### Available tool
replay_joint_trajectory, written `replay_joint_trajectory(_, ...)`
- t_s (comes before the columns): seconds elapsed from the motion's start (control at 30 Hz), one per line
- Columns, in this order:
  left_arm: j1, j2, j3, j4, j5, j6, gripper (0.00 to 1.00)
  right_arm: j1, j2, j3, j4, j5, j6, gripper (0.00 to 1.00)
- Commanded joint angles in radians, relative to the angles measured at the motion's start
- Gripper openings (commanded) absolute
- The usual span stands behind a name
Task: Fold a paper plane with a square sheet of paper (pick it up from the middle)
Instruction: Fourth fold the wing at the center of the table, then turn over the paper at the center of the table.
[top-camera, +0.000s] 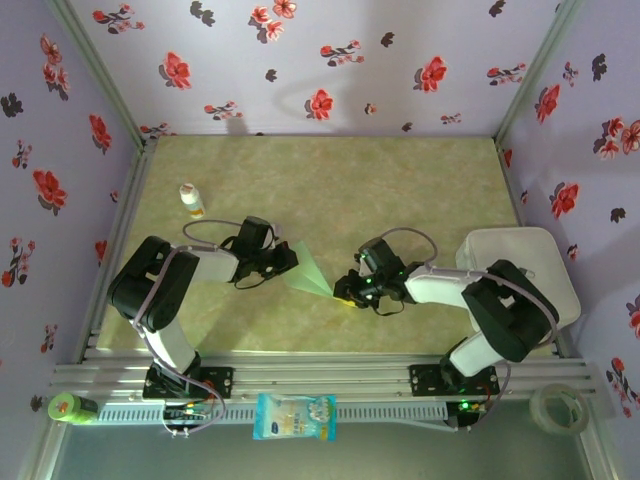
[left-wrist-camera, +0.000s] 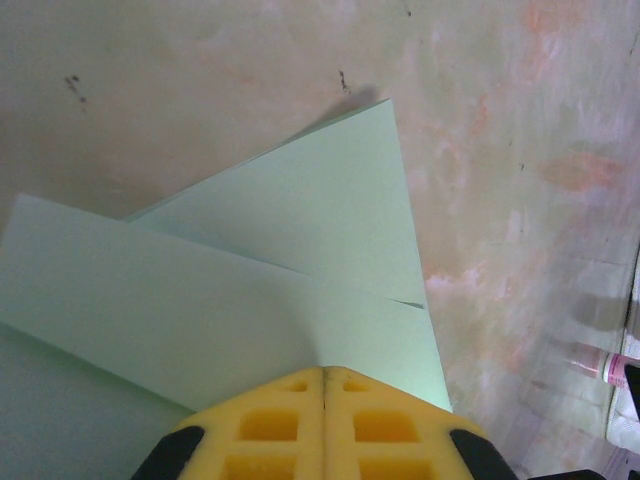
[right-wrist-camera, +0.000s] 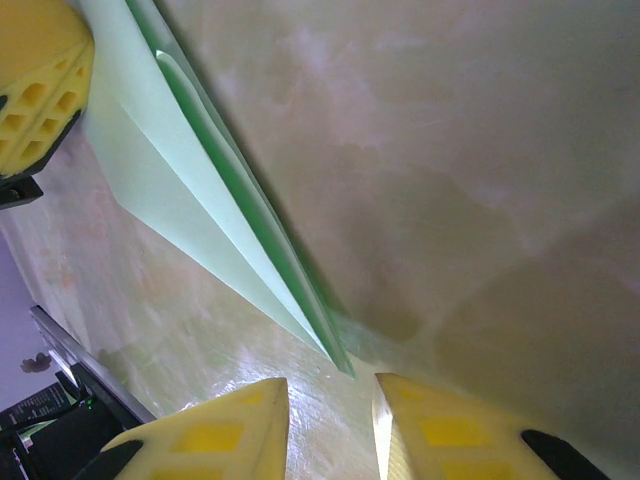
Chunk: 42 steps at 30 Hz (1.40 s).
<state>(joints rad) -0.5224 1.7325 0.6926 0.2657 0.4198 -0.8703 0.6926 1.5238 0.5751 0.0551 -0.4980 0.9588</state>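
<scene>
My left gripper (left-wrist-camera: 325, 378) is closed tight on the wide end of the paper plane (left-wrist-camera: 300, 250), whose pale green folds fan out ahead of it. My right gripper (right-wrist-camera: 332, 400) stands slightly open and holds nothing, with the plane's sharp tip just short of the gap. The plane is at mid-table (top-camera: 350, 180), between the two grippers.

paper plane (left-wrist-camera: 250, 290) tail (left jaws) visible
</scene>
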Motion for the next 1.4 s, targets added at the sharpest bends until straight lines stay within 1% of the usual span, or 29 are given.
replay_joint_trajectory(0.0, 0.005, 0.033, -0.008, -0.066, -0.020, -0.012, 0.03, -0.004, 0.028, 0.014, 0.039, -0.020, 0.030, 0.27)
replay_joint_trajectory(0.57, 0.013, 0.027, -0.010, -0.072, -0.021, -0.012, 0.02, -0.004, 0.043, -0.003, 0.145, -0.012, 0.075, 0.28)
replay_joint_trajectory(0.8, 0.013, 0.018, -0.008, -0.074, -0.021, -0.018, 0.03, -0.005, 0.082, -0.005, 0.223, -0.017, 0.088, 0.28)
replay_joint_trajectory(1.07, 0.013, -0.001, 0.012, -0.087, -0.017, -0.022, 0.04, -0.007, 0.113, -0.016, 0.313, -0.034, 0.101, 0.22)
replay_joint_trajectory(1.2, 0.013, -0.031, 0.032, -0.103, -0.014, -0.022, 0.10, -0.008, 0.101, -0.036, 0.320, -0.018, 0.096, 0.16)
replay_joint_trajectory(1.3, 0.013, -0.088, 0.048, -0.128, -0.013, -0.017, 0.22, -0.010, 0.091, -0.043, 0.316, -0.021, 0.082, 0.12)
replay_joint_trajectory(1.37, 0.013, -0.148, 0.063, -0.173, -0.024, -0.009, 0.28, -0.011, 0.079, -0.049, 0.311, -0.019, 0.070, 0.10)
